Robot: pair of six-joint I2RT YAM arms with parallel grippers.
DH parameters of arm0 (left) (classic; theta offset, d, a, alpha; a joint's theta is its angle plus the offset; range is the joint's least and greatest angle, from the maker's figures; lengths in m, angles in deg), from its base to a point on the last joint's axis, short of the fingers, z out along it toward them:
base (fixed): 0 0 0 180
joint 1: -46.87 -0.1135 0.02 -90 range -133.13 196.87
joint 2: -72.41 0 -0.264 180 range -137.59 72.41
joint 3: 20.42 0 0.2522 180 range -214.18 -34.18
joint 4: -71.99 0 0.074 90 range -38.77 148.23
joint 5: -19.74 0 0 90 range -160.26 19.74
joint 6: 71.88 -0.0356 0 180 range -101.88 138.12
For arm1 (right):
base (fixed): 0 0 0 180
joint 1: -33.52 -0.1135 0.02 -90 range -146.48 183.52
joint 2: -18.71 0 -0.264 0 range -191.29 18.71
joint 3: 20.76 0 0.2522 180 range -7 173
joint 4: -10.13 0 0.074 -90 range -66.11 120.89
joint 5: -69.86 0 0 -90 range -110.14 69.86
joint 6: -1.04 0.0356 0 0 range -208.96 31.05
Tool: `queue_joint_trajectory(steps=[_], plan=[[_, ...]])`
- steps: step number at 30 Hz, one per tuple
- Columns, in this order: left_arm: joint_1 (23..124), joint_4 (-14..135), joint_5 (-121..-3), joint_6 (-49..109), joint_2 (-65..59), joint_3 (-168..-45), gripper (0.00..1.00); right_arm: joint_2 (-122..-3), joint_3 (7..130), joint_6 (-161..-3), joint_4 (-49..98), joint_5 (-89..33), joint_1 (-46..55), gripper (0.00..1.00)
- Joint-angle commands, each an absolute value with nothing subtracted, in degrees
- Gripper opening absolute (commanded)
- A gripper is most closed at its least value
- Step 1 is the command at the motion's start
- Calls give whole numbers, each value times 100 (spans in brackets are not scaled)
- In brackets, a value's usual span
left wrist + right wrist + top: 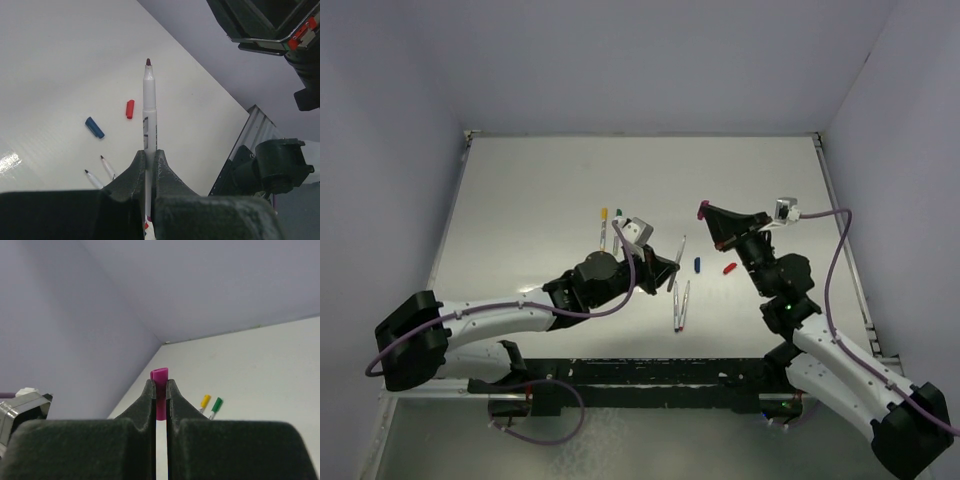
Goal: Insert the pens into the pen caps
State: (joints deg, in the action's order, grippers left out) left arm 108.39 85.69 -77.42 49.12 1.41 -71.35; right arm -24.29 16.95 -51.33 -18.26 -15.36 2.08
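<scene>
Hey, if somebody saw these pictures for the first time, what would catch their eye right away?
One arm grips a pen, the other a cap: the left end effector clamps an uncapped pen with a dark red tip, the right end effector a magenta cap. Between the arms, on the white table, a blue cap and a red cap lie loose beside two bare pens.

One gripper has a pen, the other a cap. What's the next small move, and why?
Probably: right gripper brings its magenta cap to the tip of the left gripper's pen; the cap is not yet on, so it still has to be fitted. Left gripper holds an uncapped pen with a dark red tip, needing a cap.
</scene>
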Motion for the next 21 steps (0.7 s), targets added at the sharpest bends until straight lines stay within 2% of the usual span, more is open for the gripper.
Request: queue_joint_trajectory(steps=[1,21], plan=[[10822,9299,-7503,5072,54,-7277,0,-2436,1498,-4525,-3176,-1559,192,0],[10821,9505,-7376,4798,-177,-7557,0,-2546,1079,-4020,-3527,-1967,188,0]])
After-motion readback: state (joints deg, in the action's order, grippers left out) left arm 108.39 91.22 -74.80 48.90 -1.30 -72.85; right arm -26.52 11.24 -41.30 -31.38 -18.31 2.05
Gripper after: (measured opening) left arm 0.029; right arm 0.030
